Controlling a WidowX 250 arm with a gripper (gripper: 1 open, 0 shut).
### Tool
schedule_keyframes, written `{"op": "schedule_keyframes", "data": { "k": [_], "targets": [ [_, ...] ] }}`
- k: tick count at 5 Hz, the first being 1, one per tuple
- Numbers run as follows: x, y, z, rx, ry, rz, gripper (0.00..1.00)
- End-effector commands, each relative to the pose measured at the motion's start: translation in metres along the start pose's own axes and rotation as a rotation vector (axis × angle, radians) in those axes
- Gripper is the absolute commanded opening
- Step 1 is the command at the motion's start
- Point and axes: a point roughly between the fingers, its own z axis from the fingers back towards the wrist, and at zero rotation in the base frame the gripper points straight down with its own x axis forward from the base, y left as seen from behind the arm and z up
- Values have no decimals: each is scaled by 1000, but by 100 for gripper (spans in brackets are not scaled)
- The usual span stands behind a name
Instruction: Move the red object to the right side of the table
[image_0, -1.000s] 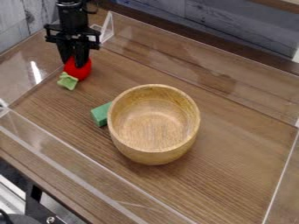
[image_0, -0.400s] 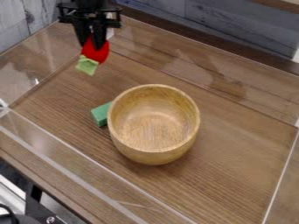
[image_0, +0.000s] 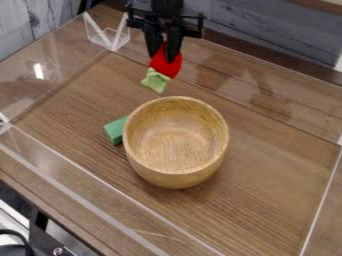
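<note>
Up at the top centre of the frame, beyond the wooden bowl (image_0: 177, 162), my pincer (image_0: 164, 52) is closed on the red strawberry toy (image_0: 168, 66), leafy cap (image_0: 156, 82) hanging lowest! It looks lifted off the tabletop (image_0: 274, 150). I'd call this the carry; next I must swing right, then lower and let go. My fingertips blur darkly into the toy, and my arm is cut off above.

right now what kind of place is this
Probably a lab or test setup for robot tabletop work: a wood-grain table edged by low clear walls, a gripper holding a red toy, and a bowl.
</note>
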Motion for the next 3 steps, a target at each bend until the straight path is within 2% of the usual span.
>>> {"op": "schedule_keyframes", "data": {
  "k": [1,2,3],
  "targets": [
    [7,-35,35,-13,-95,20,0],
    [15,-60,42,-20,-107,41,0],
    [18,-82,32,-13,-93,-26,0]
  ]
}}
